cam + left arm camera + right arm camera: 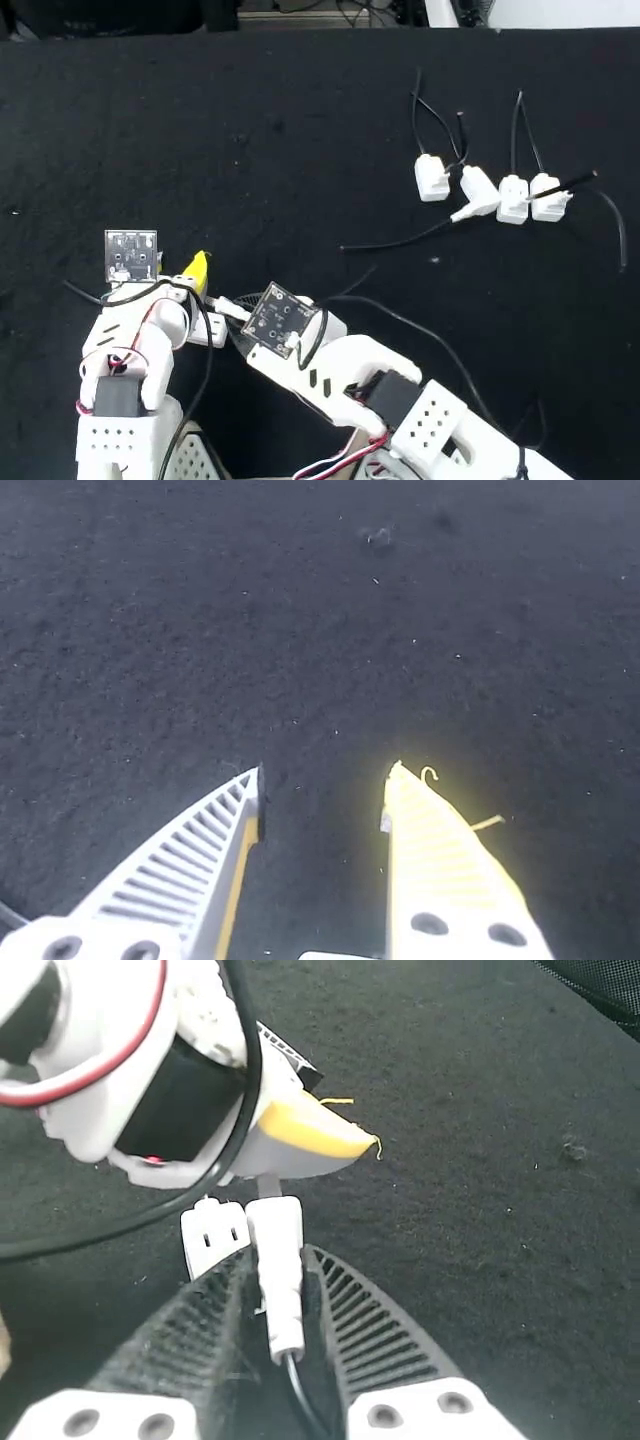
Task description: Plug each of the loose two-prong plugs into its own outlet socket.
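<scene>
Now: your right pincer (278, 1260) is clenched on a white two-prong plug (274, 1222), with the cord (300, 1390) trailing back between the black fingers (195, 1345). The plug sits just beside a white outlet socket (213, 1238) on the black counter (300, 120). Your left pincer (325, 780) is spread with nothing in it, its yellow finger (315, 1135) close over the plug's nose. Four more white plug pieces (513, 198) cluster well apart, on the right arm's side.
</scene>
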`<state>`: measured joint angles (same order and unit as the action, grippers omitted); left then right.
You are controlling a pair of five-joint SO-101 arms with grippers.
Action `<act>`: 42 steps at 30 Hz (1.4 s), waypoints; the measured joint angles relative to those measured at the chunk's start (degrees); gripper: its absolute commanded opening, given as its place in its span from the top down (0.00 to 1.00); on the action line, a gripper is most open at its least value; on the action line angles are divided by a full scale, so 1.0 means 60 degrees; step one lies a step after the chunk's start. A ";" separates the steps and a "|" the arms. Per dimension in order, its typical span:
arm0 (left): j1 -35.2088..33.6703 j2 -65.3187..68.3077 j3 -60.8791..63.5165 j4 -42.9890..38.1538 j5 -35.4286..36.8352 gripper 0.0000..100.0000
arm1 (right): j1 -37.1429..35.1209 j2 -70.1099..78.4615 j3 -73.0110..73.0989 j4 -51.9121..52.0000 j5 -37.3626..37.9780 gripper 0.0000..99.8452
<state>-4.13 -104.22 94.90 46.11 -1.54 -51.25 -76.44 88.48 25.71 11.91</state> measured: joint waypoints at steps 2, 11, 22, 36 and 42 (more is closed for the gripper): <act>0.0000 0.0000 0.0000 0.0000 0.0000 0.80 | 0.0000 0.0000 0.0000 0.0000 0.0000 0.99; -0.0718 0.0000 -0.0044 -0.0674 0.0117 0.80 | 0.0029 0.0000 0.0000 0.0103 -0.0015 0.99; 0.0220 0.0015 0.0088 -0.0835 0.0322 0.80 | 0.0029 0.1963 -0.0029 -0.0469 -0.0073 0.99; 0.0645 0.0000 0.0190 -0.0850 -0.0190 0.80 | 0.0059 0.1773 -0.0220 -0.0513 -0.0337 0.99; 0.1128 -0.0015 0.0190 -0.0835 -0.0176 0.80 | 0.0059 0.0733 -0.0205 -0.0352 -0.0513 0.99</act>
<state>2.64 -104.31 96.04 41.10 -2.59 -50.90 -72.04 87.25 23.60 8.84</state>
